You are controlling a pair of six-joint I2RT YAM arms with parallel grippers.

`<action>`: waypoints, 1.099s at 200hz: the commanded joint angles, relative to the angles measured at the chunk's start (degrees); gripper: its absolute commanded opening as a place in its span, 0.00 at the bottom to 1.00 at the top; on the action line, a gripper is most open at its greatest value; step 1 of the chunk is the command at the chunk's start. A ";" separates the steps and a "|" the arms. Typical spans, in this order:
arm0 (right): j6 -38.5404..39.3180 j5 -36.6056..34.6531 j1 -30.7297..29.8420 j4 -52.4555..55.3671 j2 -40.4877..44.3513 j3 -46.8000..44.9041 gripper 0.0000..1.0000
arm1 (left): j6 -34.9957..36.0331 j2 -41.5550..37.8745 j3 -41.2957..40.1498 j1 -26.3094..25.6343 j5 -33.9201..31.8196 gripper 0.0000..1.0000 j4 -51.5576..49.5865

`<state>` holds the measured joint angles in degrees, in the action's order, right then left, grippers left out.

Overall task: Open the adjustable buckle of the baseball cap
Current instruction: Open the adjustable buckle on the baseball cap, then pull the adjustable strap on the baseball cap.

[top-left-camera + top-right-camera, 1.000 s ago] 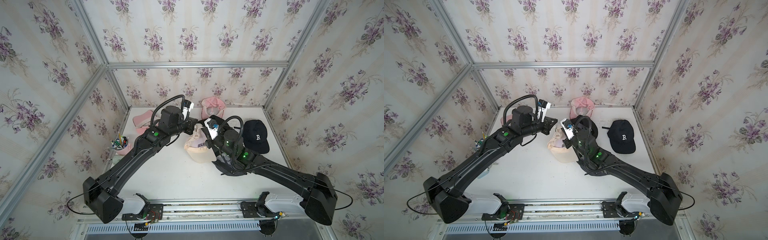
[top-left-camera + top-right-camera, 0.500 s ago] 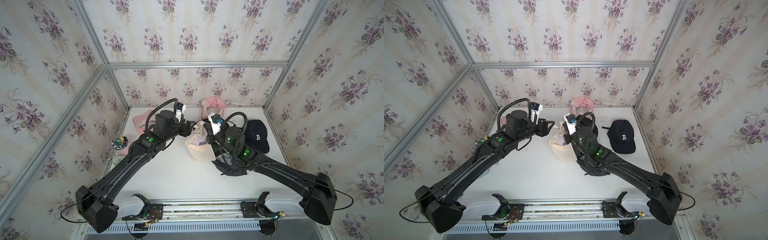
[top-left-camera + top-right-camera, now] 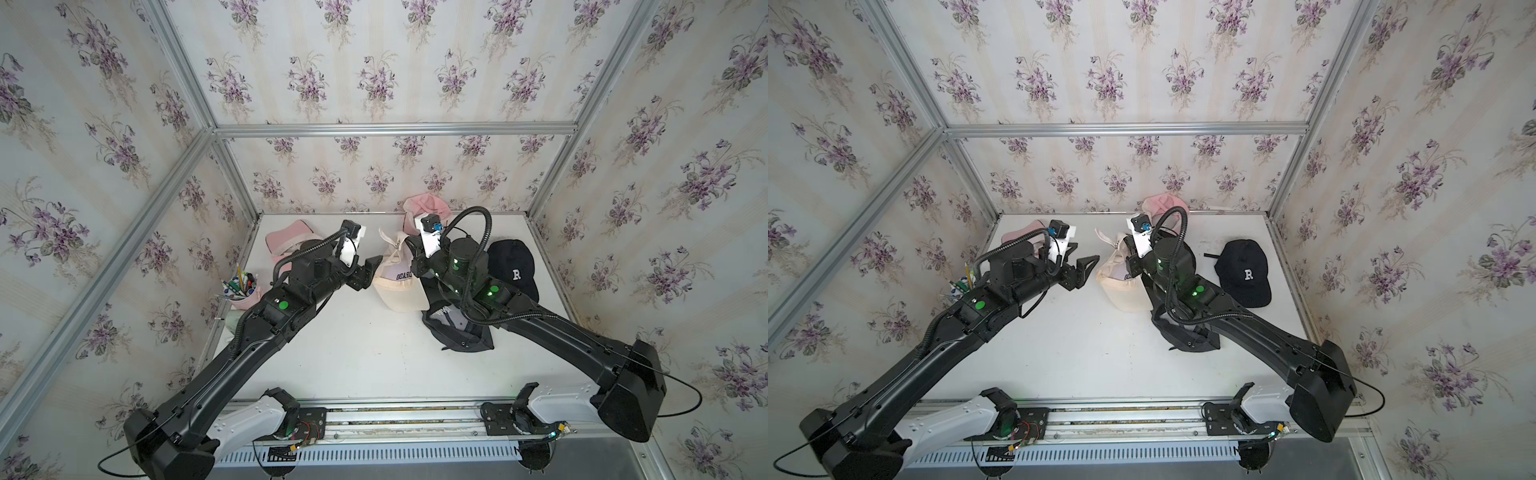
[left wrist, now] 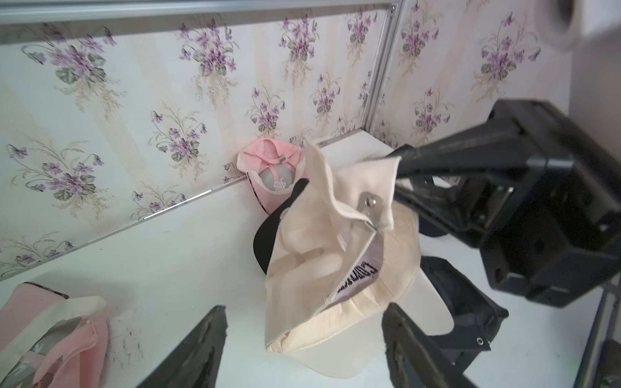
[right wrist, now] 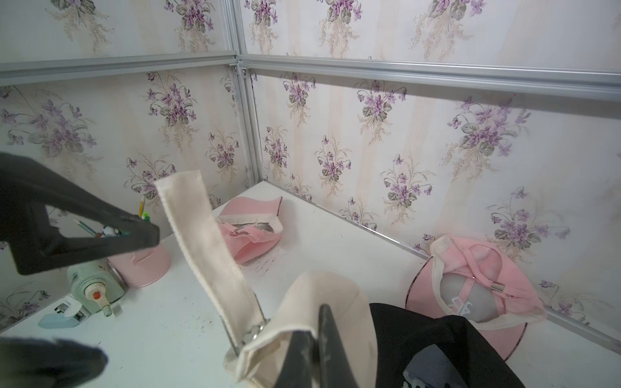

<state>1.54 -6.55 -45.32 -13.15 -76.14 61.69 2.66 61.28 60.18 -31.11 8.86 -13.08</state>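
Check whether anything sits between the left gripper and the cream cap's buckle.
Nothing visible does. The left gripper is open, apart from the cream cap, and the buckle faces it unobstructed. The right gripper is shut on the cap just beside the buckle, not across it.

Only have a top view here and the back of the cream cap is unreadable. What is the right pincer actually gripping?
Observer: The left wrist view shows it. The right pincer is shut on the rear band of the cream cap, right beside the metal buckle.
Operator: Is the strap in the buckle or out?
Observer: In. In the right wrist view the strap runs into the buckle and its free end stands up loose. I cannot tell if the clasp is released.
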 commanded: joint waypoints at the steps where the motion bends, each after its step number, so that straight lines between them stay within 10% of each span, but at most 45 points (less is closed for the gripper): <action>1: 0.40 1.60 0.14 0.23 0.20 0.45 0.00 | 3.77 0.38 -1.79 -0.56 3.75 0.73 3.94; 75: 0.30 2.15 0.19 0.76 1.08 -0.52 0.00 | 7.23 9.34 1.38 -2.07 6.64 0.64 8.78; 179: -3.69 0.39 0.15 -1.62 -0.05 -0.48 0.00 | 5.26 14.52 3.62 -2.11 9.32 0.14 10.86; 220: -7.81 -1.59 0.23 -7.05 0.20 -1.77 0.00 | 3.76 14.57 3.54 -2.28 8.03 0.11 9.85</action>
<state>-3.05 -6.61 -45.21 -13.91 -76.20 60.49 7.64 75.94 63.57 -33.32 17.10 -3.18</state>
